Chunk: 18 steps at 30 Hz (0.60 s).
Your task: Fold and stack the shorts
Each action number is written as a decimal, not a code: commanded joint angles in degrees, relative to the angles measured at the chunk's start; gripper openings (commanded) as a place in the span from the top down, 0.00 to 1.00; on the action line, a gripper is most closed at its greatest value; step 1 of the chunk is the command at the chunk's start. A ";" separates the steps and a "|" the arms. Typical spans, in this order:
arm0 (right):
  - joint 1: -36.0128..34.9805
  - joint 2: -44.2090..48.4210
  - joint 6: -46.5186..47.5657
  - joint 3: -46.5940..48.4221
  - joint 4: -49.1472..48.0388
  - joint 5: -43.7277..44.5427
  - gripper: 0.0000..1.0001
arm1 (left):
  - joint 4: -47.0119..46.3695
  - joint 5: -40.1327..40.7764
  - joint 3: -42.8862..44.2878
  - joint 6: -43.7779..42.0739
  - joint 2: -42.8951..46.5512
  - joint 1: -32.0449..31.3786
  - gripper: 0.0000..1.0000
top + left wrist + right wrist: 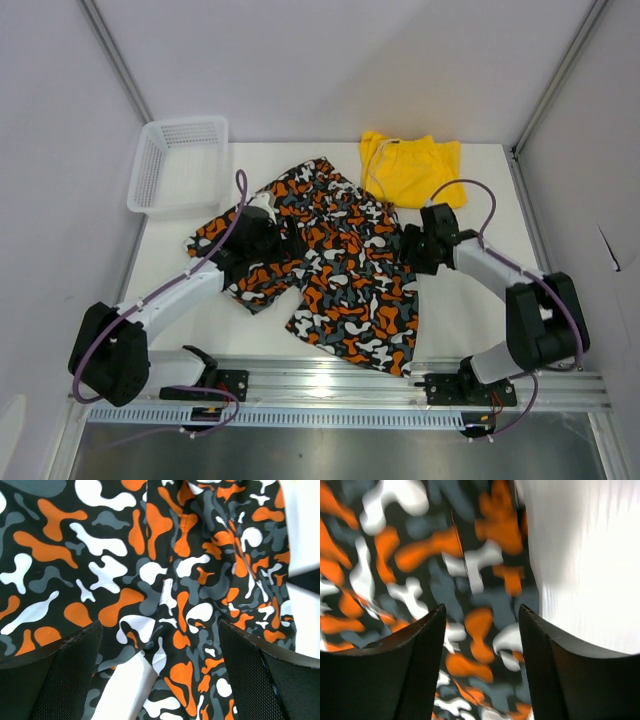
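The patterned shorts [340,265] lie spread out in the middle of the table, waistband toward the back. The yellow shorts [412,168] sit as a small bundle at the back right. My left gripper [280,238] hovers low over the patterned pair's left leg, where it meets the crotch. In the left wrist view that gripper [160,625] stands wide open above the fabric [100,555]. My right gripper [407,250] is at the pair's right edge. In the right wrist view its jaws [482,609] stand apart, straddling the fabric [420,550] just inside the hem.
A white mesh basket [185,123] stands at the back left corner. Bare white table [585,565] runs to the right of the patterned pair. A strip of table [125,685] shows between the two legs. Side walls close in left and right.
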<state>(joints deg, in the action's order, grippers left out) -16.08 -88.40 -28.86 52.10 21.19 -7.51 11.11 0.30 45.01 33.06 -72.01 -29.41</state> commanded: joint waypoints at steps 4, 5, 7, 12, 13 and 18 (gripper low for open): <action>-6.94 19.10 -1.19 -8.49 4.11 10.66 0.41 | 2.15 -3.54 0.25 -0.45 3.52 -1.17 0.01; -8.60 20.88 -1.72 -9.02 6.56 11.54 0.41 | 2.68 -3.63 0.08 -0.28 4.41 -1.79 0.01; -9.85 25.79 -2.86 -10.69 8.51 12.17 0.41 | 5.48 -3.29 0.51 -0.19 5.91 -4.51 0.02; -16.95 30.83 -4.80 -11.93 13.87 12.87 0.43 | 9.98 -3.63 0.00 2.53 6.53 -11.27 0.02; -18.45 30.92 -5.24 -12.19 13.97 12.96 0.43 | 9.81 -3.81 -0.80 3.32 7.57 -12.24 0.02; -21.98 28.29 -6.21 -12.20 12.74 16.12 0.41 | 8.40 -2.76 -9.39 8.51 12.50 -16.55 0.04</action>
<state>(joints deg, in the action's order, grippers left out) -37.67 -58.52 -33.69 39.90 33.47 4.60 18.81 -2.72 39.83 37.12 -63.26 -44.34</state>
